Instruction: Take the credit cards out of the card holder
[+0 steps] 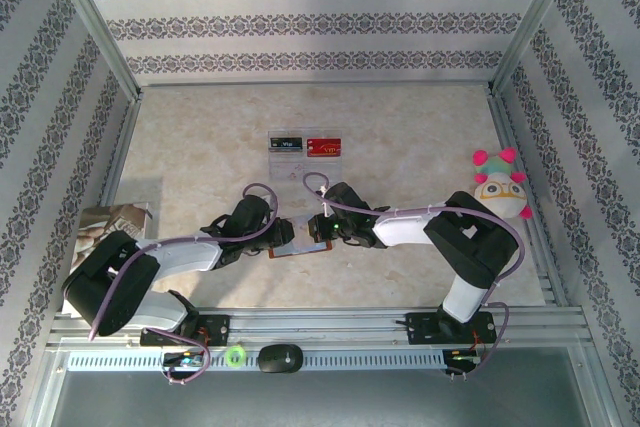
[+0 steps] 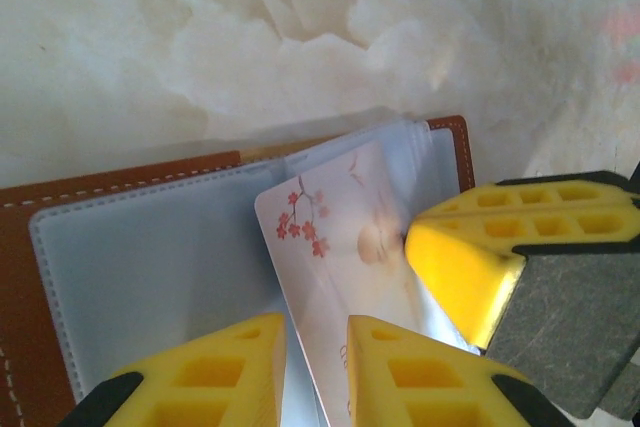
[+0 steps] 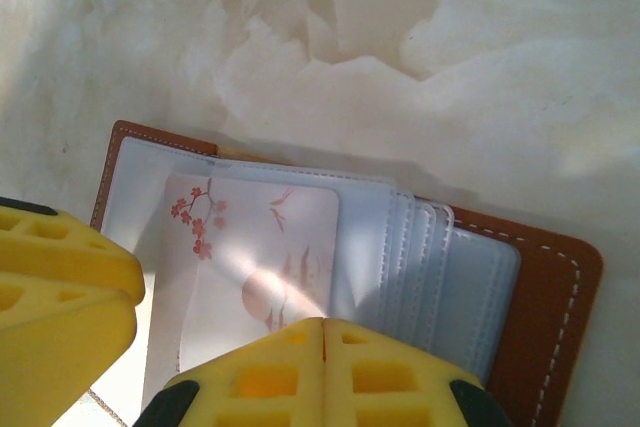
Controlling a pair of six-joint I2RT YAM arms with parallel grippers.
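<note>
The brown card holder (image 1: 298,248) lies open at the near middle of the table, its clear sleeves fanned out (image 3: 470,277). A white card with red blossoms (image 2: 330,247) sticks out of a sleeve at a slant. My left gripper (image 2: 316,332) straddles this card's edge, jaws slightly apart, with a gap left of the card. My right gripper (image 3: 322,327) is almost shut, and its fingertips (image 2: 470,257) most likely pinch the sleeve beside the card. The two grippers (image 1: 283,237) (image 1: 318,230) meet over the holder. A black credit card (image 1: 285,143) and a red one (image 1: 324,146) lie further back.
The two cards rest on a clear tray (image 1: 305,155) at mid table. A plush toy (image 1: 500,187) sits at the right edge. Crumpled paper (image 1: 110,222) lies at the left edge. A black mouse-like object (image 1: 280,357) and a green ring (image 1: 235,355) sit on the front rail.
</note>
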